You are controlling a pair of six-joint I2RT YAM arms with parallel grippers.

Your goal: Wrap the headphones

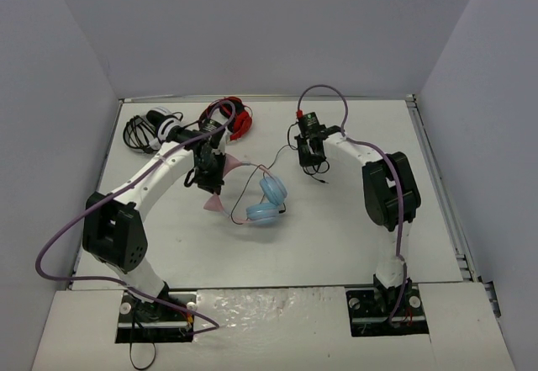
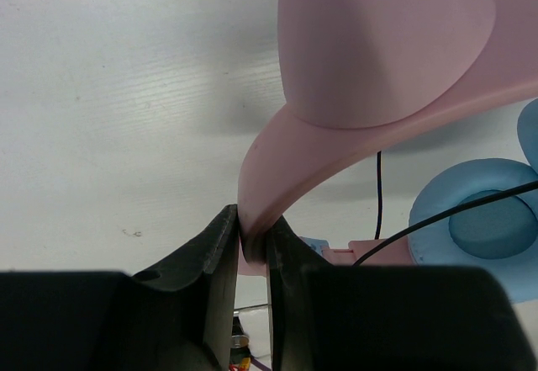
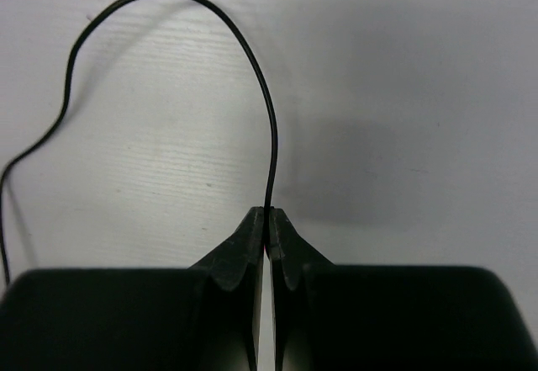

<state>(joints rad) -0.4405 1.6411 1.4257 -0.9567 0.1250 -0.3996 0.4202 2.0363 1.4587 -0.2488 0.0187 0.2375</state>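
The headphones lie mid-table with their light blue ear cups (image 1: pixel 267 201) stacked and the pink cat-eared headband (image 1: pixel 225 167) raised to the left. My left gripper (image 1: pixel 210 179) is shut on the headband; in the left wrist view the pink band (image 2: pixel 336 161) sits between the jaws of the left gripper (image 2: pixel 252 236), with a cat ear (image 2: pixel 378 43) above and an ear cup (image 2: pixel 479 211) at right. My right gripper (image 1: pixel 313 162) is shut on the thin black cable (image 3: pixel 271 127), pinched at the tips of the right gripper (image 3: pixel 267 219). The cable also crosses the ear cup (image 2: pixel 437 219).
Red-and-black headphones (image 1: pixel 237 119) and black-and-white headphones (image 1: pixel 155 127) with a coiled cable lie at the back left, just behind my left arm. Grey walls enclose the table on three sides.
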